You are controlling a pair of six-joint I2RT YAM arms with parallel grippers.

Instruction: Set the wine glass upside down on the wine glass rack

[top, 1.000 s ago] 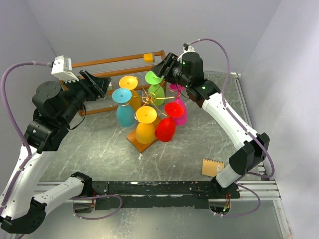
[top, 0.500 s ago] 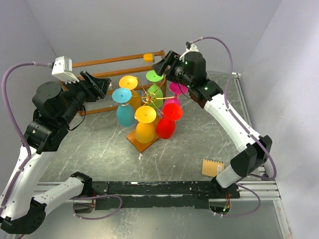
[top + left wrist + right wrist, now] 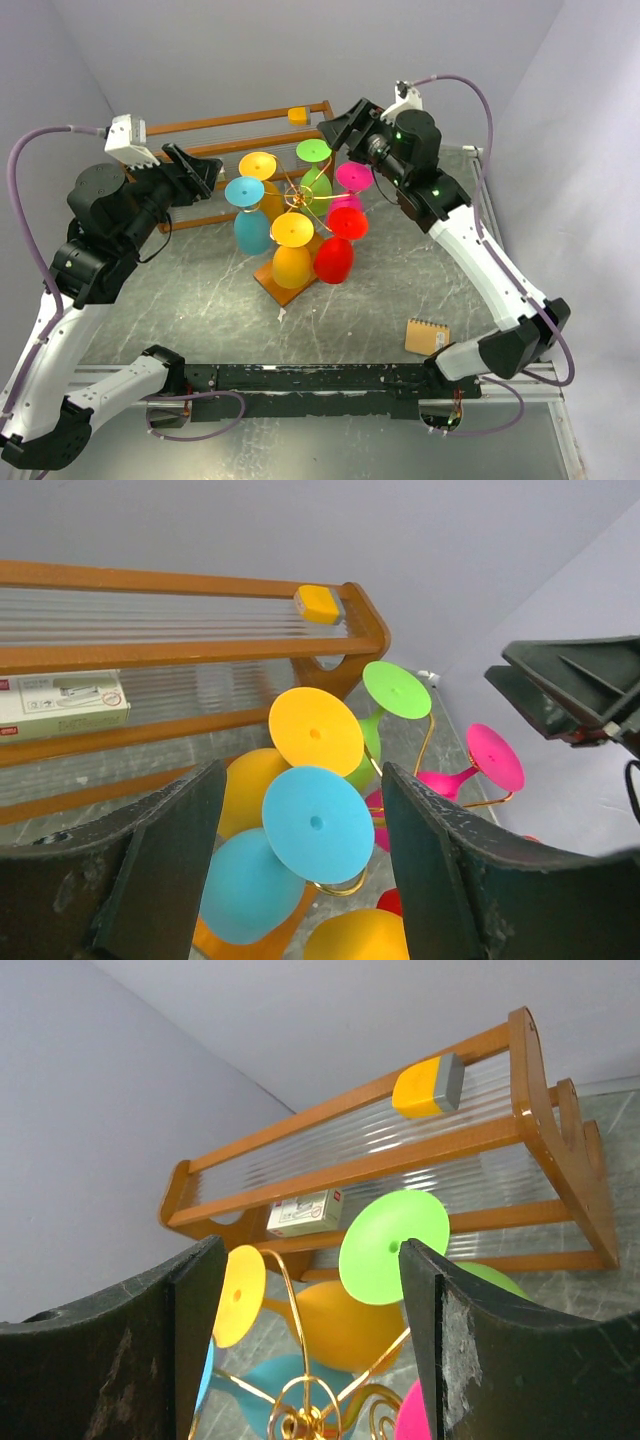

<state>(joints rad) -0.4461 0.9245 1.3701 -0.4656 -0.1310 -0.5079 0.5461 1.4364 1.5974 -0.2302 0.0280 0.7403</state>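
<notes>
No legible txt anywhere. White carton [image 3: 62, 701] on wooden shelf [image 3: 190, 581] carries a small red logo at one end, a red round mark at the other, and grey print btwn. All too small to read.

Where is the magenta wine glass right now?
In the top view the magenta wine glass hangs foot-up on the right side of the wine glass rack, between the green glass behind and the red glass in front.
</notes>
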